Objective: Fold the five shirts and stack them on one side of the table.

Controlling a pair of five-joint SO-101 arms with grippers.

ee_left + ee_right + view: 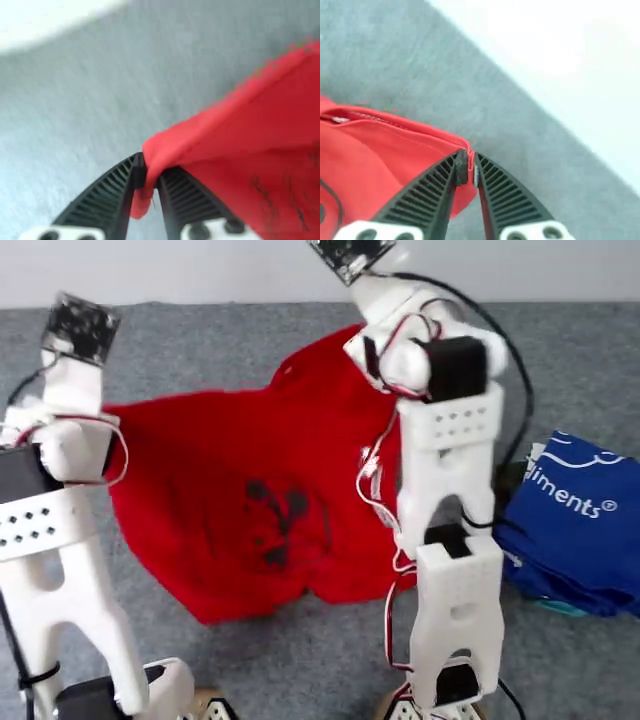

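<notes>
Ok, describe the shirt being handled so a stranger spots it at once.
Start at the grey table. At its middle is the red shirt, spread open. Unlike the folded blue pile beside it, it is red with a dark print.

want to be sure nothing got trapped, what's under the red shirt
Grey table shows all around the red shirt. Its spread cloth hides whatever lies beneath the middle. The left gripper and right gripper each pinch an edge.

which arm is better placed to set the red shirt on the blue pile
Right, likely: the blue pile lies beside the right arm, while the left arm stands across the red shirt from it. Left gripper and right gripper both grip the shirt.
</notes>
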